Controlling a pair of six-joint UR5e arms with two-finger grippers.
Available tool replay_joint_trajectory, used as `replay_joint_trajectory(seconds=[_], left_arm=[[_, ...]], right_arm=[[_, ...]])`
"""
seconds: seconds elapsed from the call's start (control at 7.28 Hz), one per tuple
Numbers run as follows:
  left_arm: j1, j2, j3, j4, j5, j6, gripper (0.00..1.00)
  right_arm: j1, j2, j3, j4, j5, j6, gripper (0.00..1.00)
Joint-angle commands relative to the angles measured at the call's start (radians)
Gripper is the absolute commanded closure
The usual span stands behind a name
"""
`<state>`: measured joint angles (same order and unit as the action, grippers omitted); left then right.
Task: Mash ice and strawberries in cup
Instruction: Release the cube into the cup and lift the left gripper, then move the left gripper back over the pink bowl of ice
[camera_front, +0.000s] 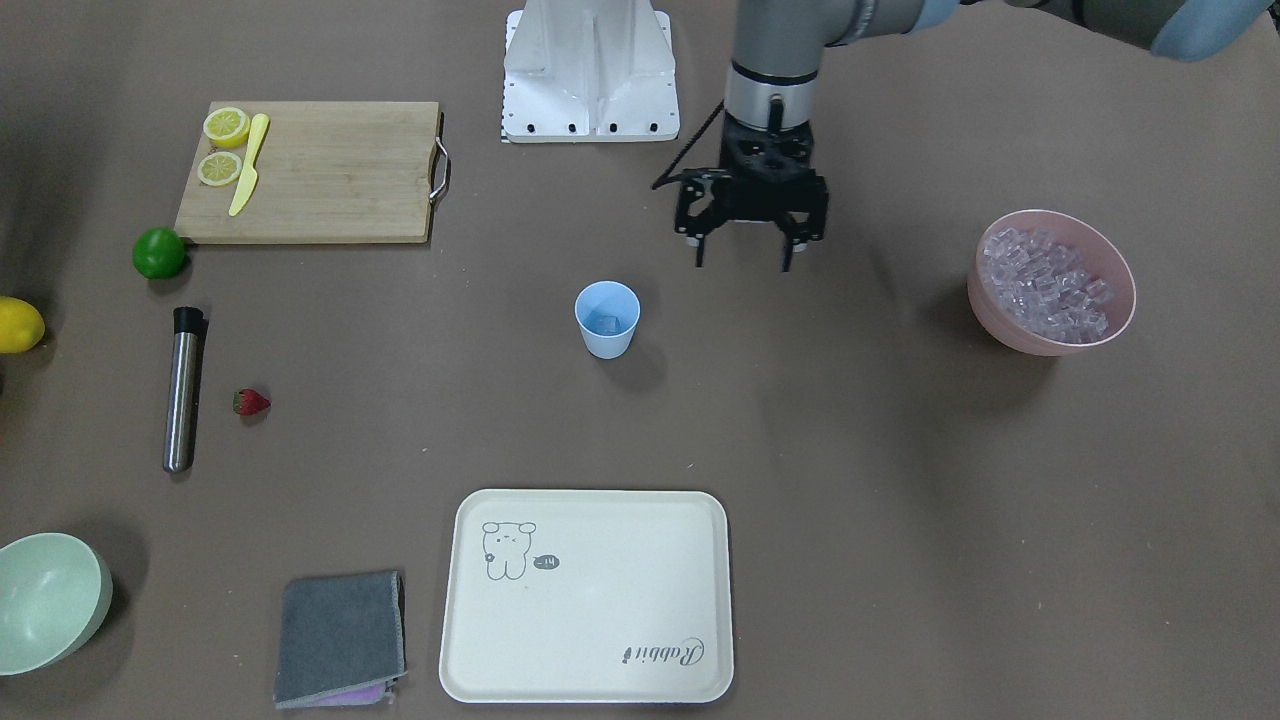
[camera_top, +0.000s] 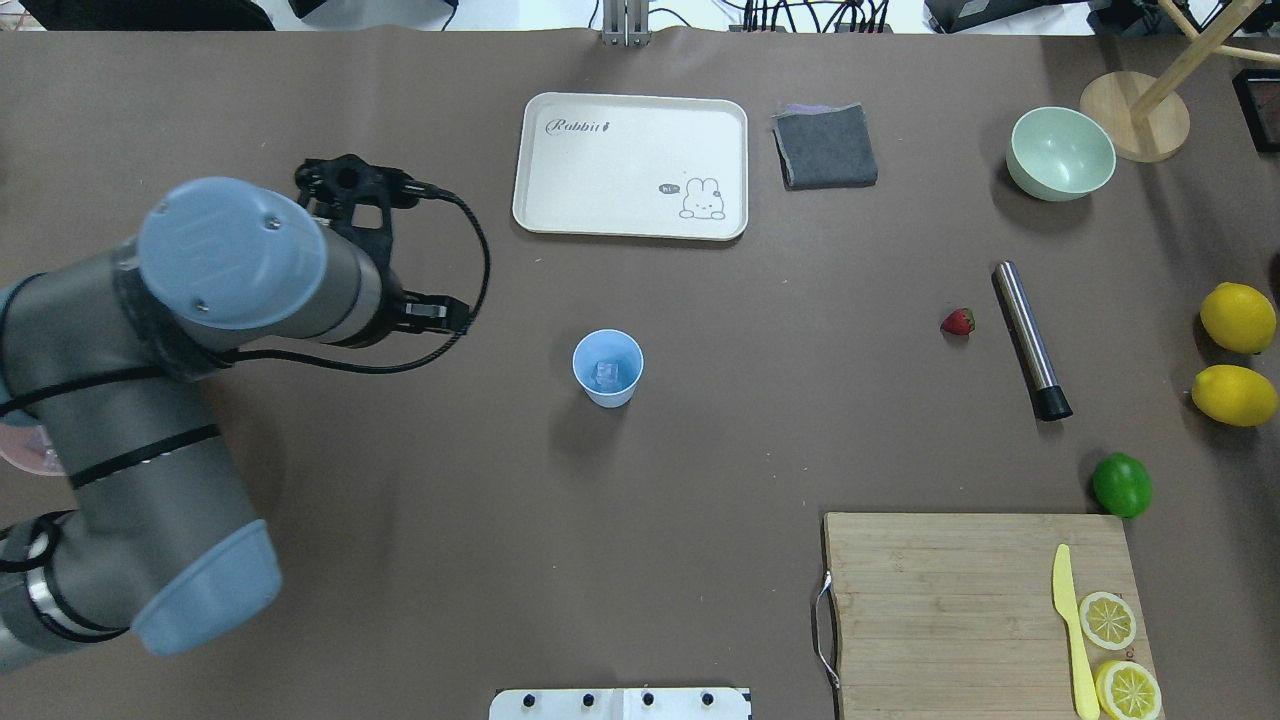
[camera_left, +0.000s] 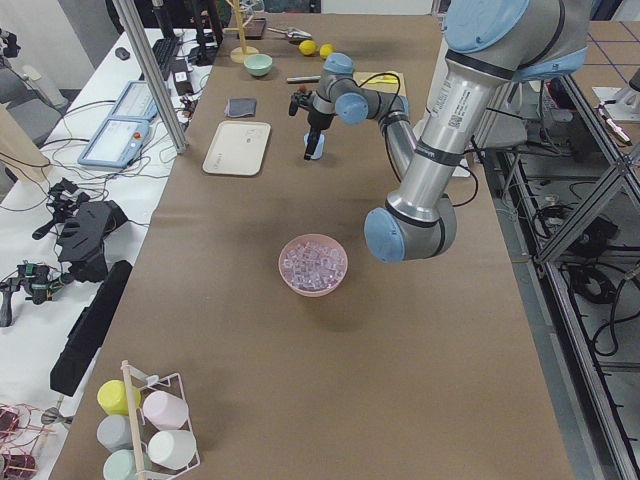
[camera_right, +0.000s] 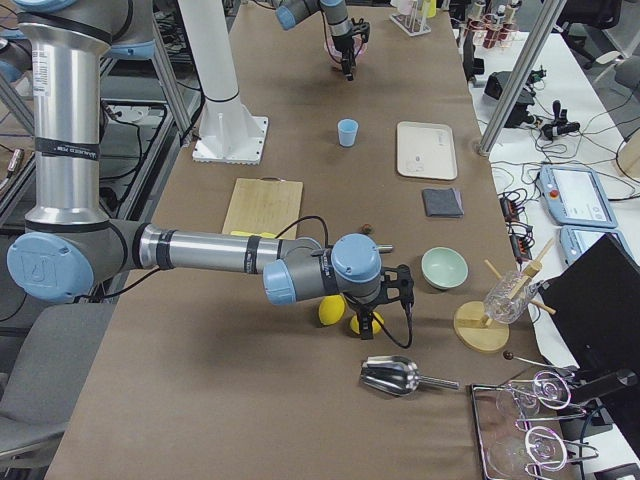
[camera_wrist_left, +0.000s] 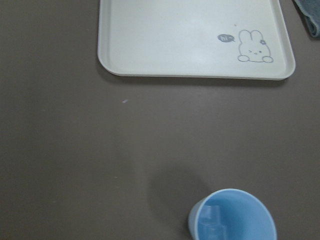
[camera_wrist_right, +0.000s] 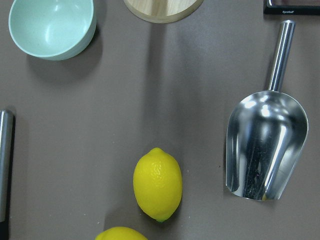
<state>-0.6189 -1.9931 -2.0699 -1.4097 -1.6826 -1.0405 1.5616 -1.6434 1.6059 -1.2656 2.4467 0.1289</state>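
The light blue cup stands upright mid-table with one clear ice cube in it. It also shows in the overhead view and the left wrist view. More ice fills the pink bowl. The strawberry lies on the table beside a steel muddler. My left gripper is open and empty, above the table between the cup and the pink bowl. My right gripper hovers over the lemons far from the cup; it is open.
A cream tray and a grey cloth lie beyond the cup. A pale green bowl, a lime, lemons, a cutting board with lemon halves and a knife, and a metal scoop sit on the right arm's side.
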Motion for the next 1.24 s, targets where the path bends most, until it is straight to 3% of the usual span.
replay_joint_trajectory(seconds=[0.0, 0.14, 0.41, 0.69, 1.1], left_arm=[[-0.051, 0.239, -0.094, 0.003, -0.014, 0.037, 0.03], [-0.094, 0.325, -0.099, -0.064, -0.014, 0.037, 0.03], [-0.129, 0.549, -0.052, -0.371, -0.017, 0.106, 0.03], [-0.212, 0.580, 0.064, -0.506, -0.104, 0.163, 0.03], [-0.216, 0.579, 0.119, -0.520, -0.098, 0.158, 0.03]], right_arm=[[0.000, 0.001, 0.000, 0.000, 0.000, 0.000, 0.00], [0.000, 0.001, -0.001, 0.000, -0.001, 0.000, 0.00], [0.000, 0.002, -0.001, 0.000, -0.002, 0.000, 0.00], [0.000, 0.002, 0.000, 0.000, 0.000, 0.000, 0.00], [0.000, 0.010, -0.006, 0.000, -0.003, 0.000, 0.00]])
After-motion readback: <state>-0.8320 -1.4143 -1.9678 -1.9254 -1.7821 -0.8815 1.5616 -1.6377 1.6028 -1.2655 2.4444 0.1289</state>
